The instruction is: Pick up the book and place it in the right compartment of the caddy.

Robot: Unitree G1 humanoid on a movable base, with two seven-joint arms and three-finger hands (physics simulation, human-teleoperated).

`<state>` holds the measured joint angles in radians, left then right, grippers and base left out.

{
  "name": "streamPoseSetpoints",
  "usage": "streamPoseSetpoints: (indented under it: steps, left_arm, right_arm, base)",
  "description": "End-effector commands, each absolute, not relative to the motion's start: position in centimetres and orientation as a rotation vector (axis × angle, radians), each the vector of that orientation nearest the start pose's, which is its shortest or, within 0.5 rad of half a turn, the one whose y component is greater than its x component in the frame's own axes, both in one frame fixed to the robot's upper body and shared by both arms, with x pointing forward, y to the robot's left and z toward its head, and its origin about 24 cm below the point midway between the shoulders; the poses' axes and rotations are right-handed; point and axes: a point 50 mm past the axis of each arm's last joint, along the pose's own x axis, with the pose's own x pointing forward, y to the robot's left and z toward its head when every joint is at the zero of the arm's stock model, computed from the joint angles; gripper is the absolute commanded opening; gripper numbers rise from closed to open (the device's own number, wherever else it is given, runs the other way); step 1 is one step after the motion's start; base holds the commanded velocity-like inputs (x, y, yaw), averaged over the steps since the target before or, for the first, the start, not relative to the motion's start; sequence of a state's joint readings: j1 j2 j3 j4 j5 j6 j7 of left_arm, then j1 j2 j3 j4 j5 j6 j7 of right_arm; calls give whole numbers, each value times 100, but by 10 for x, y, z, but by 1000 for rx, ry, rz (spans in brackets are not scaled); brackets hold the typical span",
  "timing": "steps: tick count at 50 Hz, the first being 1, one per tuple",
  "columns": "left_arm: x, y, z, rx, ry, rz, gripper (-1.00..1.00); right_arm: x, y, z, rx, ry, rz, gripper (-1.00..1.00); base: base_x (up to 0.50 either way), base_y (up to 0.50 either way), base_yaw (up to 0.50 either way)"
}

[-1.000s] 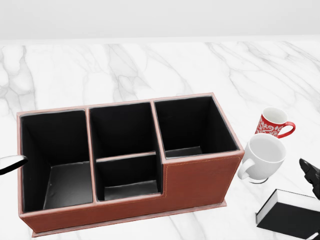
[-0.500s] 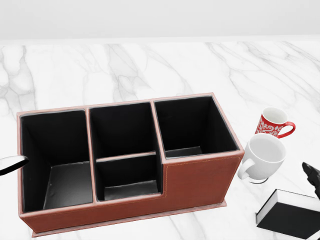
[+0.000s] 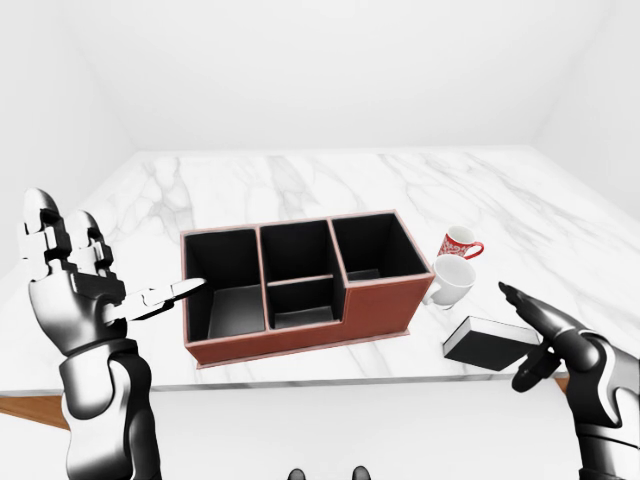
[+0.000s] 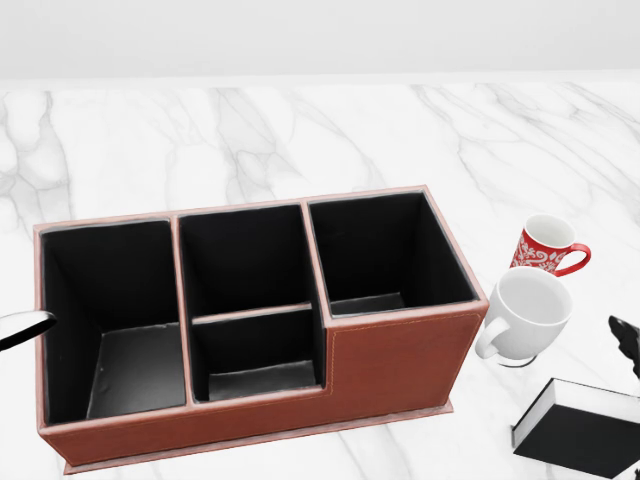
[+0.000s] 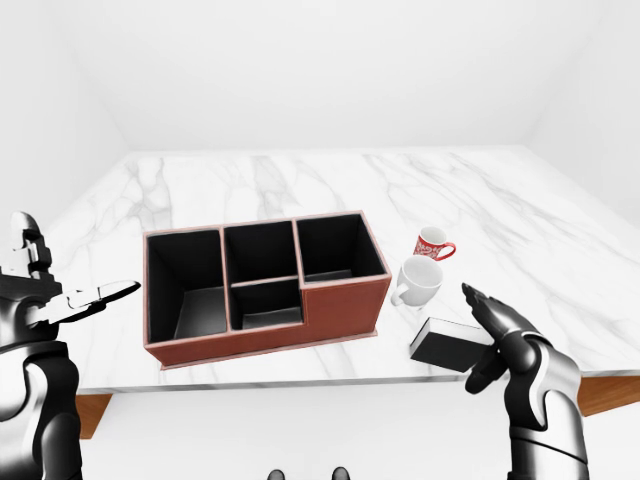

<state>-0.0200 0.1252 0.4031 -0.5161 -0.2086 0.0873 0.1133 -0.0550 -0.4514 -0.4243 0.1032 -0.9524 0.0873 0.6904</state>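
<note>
The book [image 3: 492, 343] is black with white page edges and lies flat near the marble counter's near edge, right of the caddy; it also shows in the head view [image 4: 580, 432]. The red-brown caddy [image 3: 376, 302] has black compartments; its right compartment [image 4: 385, 255] holds nothing. My right hand [image 3: 527, 338] is open, fingers spread just right of and over the book's right end, not closed on it. My left hand [image 3: 110, 285] is open and raised left of the caddy, one fingertip near its left wall.
A white mug [image 4: 525, 318] stands just right of the caddy, above the book. A red patterned mug [image 4: 546, 246] stands behind it. The counter's near edge [image 3: 300, 372] runs just below the caddy and book.
In the head view my right hand has slid right, so less of it shows at the right edge. The book, caddy and mugs have not moved.
</note>
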Motion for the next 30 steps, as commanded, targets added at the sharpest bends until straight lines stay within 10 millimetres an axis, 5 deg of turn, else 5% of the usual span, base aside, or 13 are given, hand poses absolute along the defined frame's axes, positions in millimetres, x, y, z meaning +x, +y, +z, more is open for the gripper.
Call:
streamPoseSetpoints:
  steps: [1, 19, 30]
  left_arm:
    - [214, 250, 166, -21, -497, 407, 100]
    - [215, 249, 165, -21, -494, 405, 100]
    - [215, 251, 165, -24, -490, 409, 100]
  right_arm:
    - [240, -331, 67, -1168, 674, 93, 100]
    - [262, -327, 77, -1209, 663, 119, 100]
    - [267, -328, 55, -1173, 711, 150, 100]
  base:
    - [0, 0, 0]
    - [0, 0, 0]
    - [0, 0, 0]
